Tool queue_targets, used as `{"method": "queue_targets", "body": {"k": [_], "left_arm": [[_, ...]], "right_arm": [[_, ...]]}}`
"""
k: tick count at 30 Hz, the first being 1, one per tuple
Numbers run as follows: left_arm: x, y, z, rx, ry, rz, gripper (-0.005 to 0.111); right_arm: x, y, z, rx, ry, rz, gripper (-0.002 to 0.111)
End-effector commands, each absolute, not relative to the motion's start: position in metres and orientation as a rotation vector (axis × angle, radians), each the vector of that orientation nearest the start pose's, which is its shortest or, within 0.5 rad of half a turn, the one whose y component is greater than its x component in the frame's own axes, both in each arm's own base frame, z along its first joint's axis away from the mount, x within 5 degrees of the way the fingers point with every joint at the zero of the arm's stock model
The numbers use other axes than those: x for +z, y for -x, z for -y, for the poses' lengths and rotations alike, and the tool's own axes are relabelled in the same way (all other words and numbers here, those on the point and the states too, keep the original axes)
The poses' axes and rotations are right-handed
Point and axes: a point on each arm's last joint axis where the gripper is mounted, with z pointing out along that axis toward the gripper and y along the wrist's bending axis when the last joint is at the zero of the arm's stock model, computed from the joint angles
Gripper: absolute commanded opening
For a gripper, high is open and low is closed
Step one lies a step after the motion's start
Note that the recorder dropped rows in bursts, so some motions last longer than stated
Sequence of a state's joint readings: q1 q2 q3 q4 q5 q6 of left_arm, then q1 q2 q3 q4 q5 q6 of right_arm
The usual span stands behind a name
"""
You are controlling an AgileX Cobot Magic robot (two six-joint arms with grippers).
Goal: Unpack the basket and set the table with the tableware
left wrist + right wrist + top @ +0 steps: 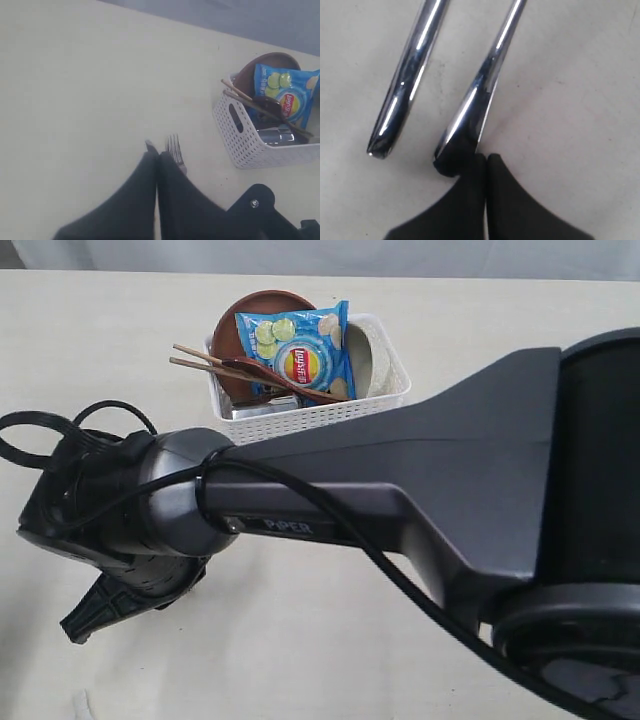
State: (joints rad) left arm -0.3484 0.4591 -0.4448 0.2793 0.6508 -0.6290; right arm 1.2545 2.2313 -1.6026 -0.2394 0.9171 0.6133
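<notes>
The white basket (310,418) (245,140) stands at the back of the table (100,340). It holds the brown plate (250,315), wooden chopsticks (205,362), dark spoon (250,366), off-white bowl (375,355) and steel cup (277,135). The fork (174,147) and the knife tip (149,145) lie on the table just past my left gripper (158,154), which is shut with nothing between its fingers. Low over the table, my right gripper (486,156) is shut and empty beside two steel handles (405,85) (480,85). In the exterior view the cutlery is hidden.
A blue chip bag (300,350) (287,95) lies on top of the basket's contents. A large dark arm (400,480) crosses the exterior view from the right, with a gripper finger (95,612) low at the left and a looped cable (20,435).
</notes>
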Motion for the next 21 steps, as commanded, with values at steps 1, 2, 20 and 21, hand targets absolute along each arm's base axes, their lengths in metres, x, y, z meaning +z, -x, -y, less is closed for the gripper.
{"method": "queue_targets", "body": {"k": [1,2,20,21], "left_arm": [[0.278,-0.087,0.017,-0.281,0.149,-2.113,0.0],[0.278,-0.087,0.017,-0.284,0.149,-2.112,0.0],[0.283,-0.091,0.012,-0.249,0.198,-2.041,0.0],[0.283,-0.091,0.012,-0.25,0.197,-2.039,0.0]], "right_arm": [[0.129,-0.149,-0.415,-0.002,1.077,-2.723,-0.001],[0.138,-0.15,-0.417,0.029,1.069,-2.705,-0.001],[0.144,-0.218,-0.449,0.448,1.049,-2.558,-0.001],[0.141,-0.218,-0.45,0.455,1.062,-2.548,-0.001]]}}
